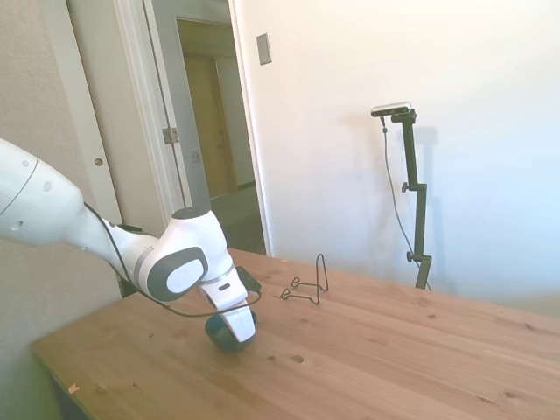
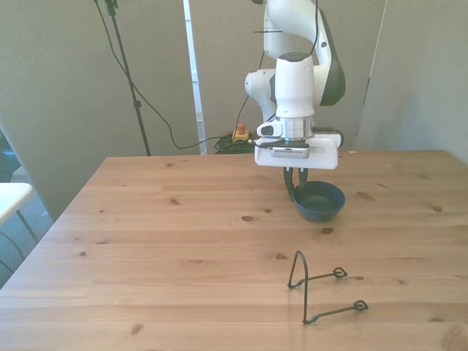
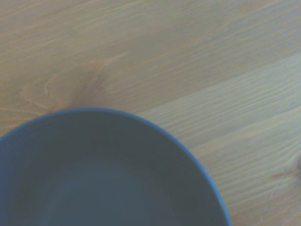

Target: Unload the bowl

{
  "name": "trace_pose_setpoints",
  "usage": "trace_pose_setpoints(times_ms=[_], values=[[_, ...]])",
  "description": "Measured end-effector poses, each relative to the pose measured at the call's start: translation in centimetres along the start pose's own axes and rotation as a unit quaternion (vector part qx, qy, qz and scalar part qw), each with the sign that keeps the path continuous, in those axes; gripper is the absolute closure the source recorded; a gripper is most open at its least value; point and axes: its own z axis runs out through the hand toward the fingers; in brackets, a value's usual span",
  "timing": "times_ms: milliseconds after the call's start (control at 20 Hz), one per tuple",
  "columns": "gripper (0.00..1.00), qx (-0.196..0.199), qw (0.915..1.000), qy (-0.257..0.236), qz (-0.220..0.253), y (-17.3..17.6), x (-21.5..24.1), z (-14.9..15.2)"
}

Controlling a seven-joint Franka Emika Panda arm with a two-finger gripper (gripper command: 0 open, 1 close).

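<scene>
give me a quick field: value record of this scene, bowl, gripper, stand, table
bowl: blue-teal bowl, upright on the table, nothing visible inside
gripper: gripper at the bowl's rim on the front view's left, fingers close together across the rim
wire stand: black wire stand on the table, apart from the bowl, nothing on it
table: wooden table, bare planks around the bowl in the wrist view

The bowl (image 1: pixel 224 337) sits on the table (image 1: pixel 367 359), gripper (image 1: pixel 238 325) over it.

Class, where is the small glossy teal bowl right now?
In the front view, the small glossy teal bowl sits upright on the wooden table, right of centre, beyond the thin black wire stand.
</scene>
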Motion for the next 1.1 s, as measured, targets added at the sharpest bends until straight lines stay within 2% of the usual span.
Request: trace_pose_setpoints(times_ms=[250, 450, 700, 1100], values=[[0.00, -0.001, 1.0000, 0.000, -0.002, 0.3, 0.2, 0.0], [0.00, 0.012, 0.9999, 0.006, -0.001, 0.4, 0.3, -1.5], [0.00, 0.030, 0.9994, 0.014, -0.005, 0.7, 0.0, -4.8], [0.00, 0.010, 0.9989, -0.002, -0.045, 1.4, -1.4, -10.7]])
